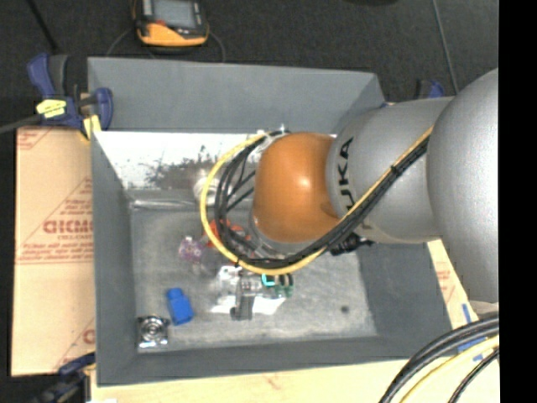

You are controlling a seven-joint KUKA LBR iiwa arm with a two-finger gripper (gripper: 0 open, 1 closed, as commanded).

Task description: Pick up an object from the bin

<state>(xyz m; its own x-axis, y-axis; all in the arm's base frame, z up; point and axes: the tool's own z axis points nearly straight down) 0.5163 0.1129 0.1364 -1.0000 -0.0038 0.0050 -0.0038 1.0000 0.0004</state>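
My gripper (pixel 242 302) reaches down below the orange wrist cover, near the middle of the bin floor towards its front. Its lower end sits on or just over a white flat thing (pixel 267 306). A small blue block (pixel 179 306) lies to the gripper's left. A pale purple, clear lump (pixel 192 249) lies further back on the left. A shiny metal piece (pixel 152 332) rests in the front left corner.
The arm and its orange cover with yellow and black cables hide the middle and right back of the bin. A white round thing (pixel 203 188) peeks out by the back wall, left of the cover. A bare floor patch lies at the right front.
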